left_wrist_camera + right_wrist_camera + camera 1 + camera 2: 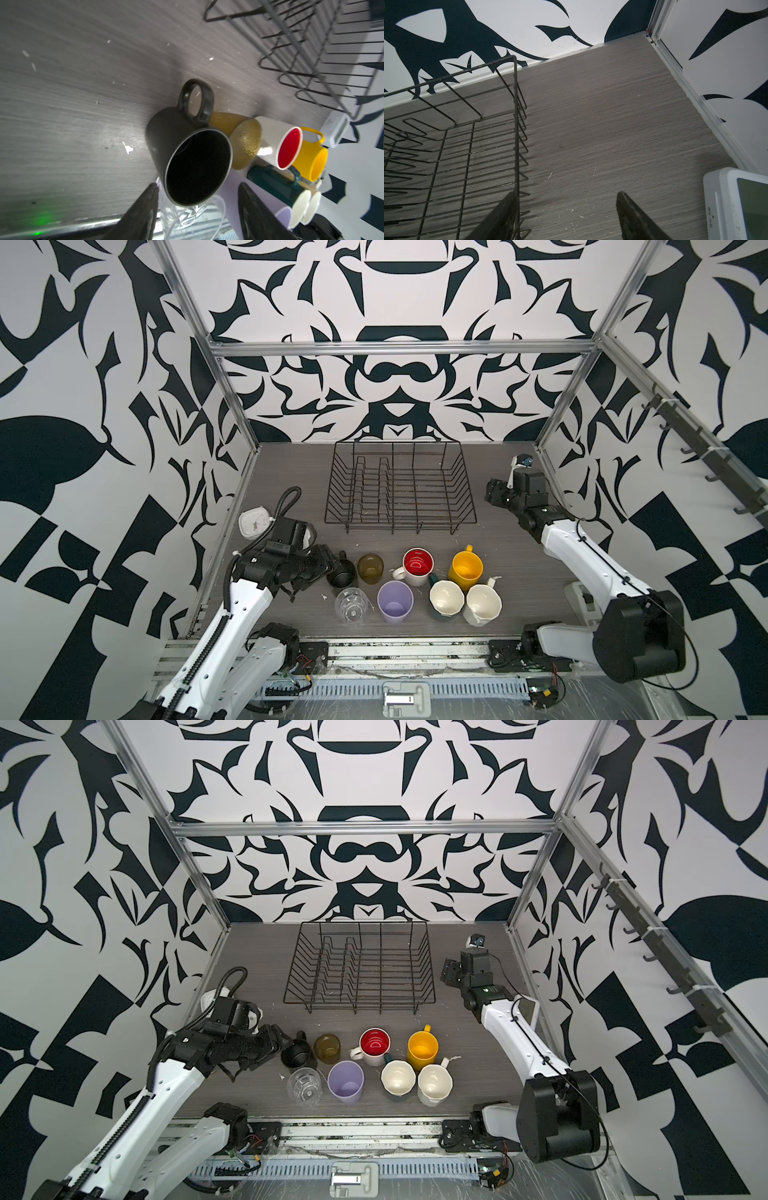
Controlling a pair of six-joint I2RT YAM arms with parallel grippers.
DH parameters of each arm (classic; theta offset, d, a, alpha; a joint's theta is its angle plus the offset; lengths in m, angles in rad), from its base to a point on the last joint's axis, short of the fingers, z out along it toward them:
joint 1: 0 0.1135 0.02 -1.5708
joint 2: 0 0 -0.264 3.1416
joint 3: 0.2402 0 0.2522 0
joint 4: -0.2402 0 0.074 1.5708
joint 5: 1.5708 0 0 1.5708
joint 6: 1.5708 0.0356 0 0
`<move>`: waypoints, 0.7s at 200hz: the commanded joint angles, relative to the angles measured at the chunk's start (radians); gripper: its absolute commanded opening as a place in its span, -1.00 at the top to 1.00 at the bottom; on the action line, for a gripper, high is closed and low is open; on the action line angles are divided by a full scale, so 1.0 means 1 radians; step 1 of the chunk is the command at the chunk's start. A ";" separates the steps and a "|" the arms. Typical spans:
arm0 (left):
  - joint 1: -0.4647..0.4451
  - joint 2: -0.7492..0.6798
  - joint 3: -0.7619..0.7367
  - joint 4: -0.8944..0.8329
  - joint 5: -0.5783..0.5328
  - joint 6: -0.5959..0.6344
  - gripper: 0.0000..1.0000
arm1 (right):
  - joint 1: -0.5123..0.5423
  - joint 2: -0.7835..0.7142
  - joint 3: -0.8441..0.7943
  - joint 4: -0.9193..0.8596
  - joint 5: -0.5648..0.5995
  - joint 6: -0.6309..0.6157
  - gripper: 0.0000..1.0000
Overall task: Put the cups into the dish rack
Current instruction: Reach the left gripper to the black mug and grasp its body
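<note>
Eight cups stand in two rows in front of the dish rack (399,489): black mug (343,574), amber glass (370,568), red-inside white mug (417,566), yellow mug (466,570), clear glass (352,605), lilac tumbler (395,602), teal mug (446,599) and white mug (482,605). My left gripper (330,562) reaches in from the left at the black mug (187,155). Its fingers stand apart on either side of the mug's rim, and lilac shows between one finger and the rim. My right gripper (566,195) is open over bare table beside the rack's right side (517,124).
A white clock (253,522) lies by the left wall behind my left arm. A white device with a screen (737,203) sits near the right wall by my right arm. Patterned walls and aluminium frame posts close in the table on three sides.
</note>
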 commanded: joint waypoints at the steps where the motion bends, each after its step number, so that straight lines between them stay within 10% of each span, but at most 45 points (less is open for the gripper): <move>1: -0.017 0.016 -0.002 -0.053 -0.072 -0.046 -0.24 | 0.004 -0.031 0.038 0.006 -0.003 0.010 -0.54; 140: -0.130 0.142 -0.082 0.132 -0.164 -0.128 0.02 | 0.003 -0.019 0.035 0.010 -0.013 0.000 -0.53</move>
